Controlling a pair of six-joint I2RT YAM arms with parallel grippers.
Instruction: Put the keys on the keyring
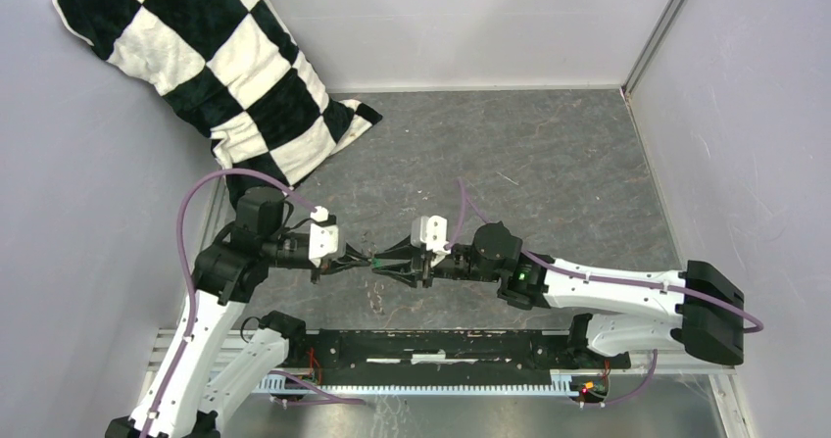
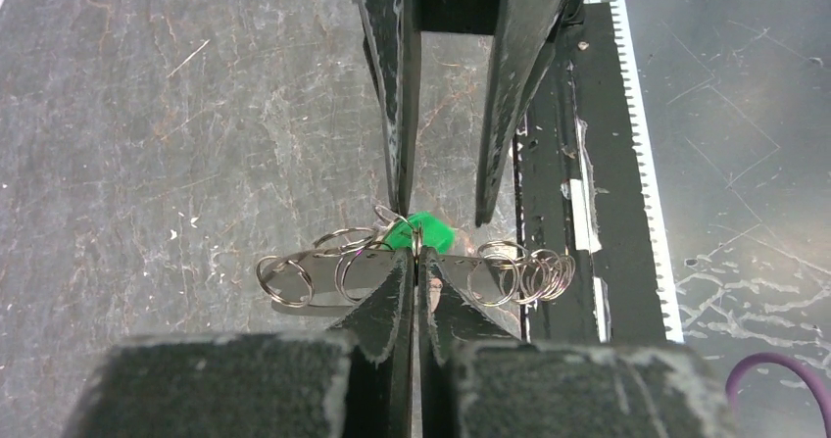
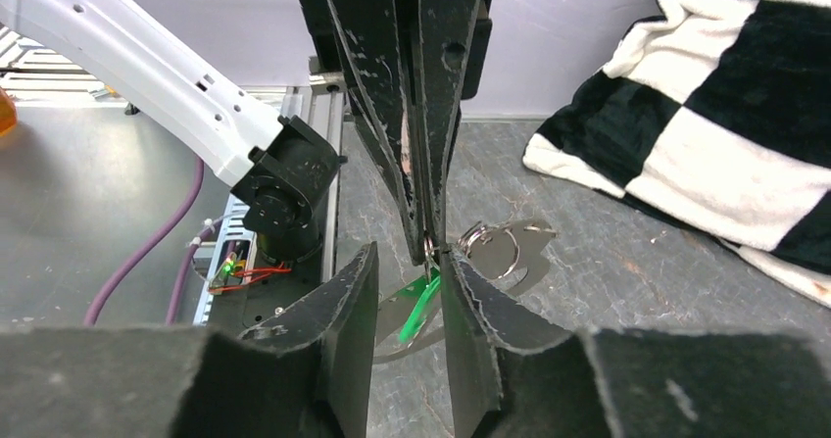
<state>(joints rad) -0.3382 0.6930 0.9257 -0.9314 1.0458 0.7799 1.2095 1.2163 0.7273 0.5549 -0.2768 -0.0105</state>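
My two grippers meet tip to tip above the middle of the grey table. The left gripper (image 1: 358,260) (image 2: 416,262) is shut on the rim of the keyring (image 2: 323,271) (image 3: 510,247), a silvery loop with small rings strung along it, and holds it off the table. A key with a green tag (image 2: 426,230) (image 3: 421,309) (image 1: 375,258) hangs at that grip point. The right gripper (image 1: 384,262) (image 3: 410,252) stands open, its fingers (image 2: 397,115) on either side of the green key and not pressing on it.
A black-and-white checkered pillow (image 1: 216,66) (image 3: 725,115) lies at the far left against the wall. A black rail with a toothed white strip (image 1: 441,345) (image 2: 627,164) runs along the near edge between the arm bases. Grey walls close the table in.
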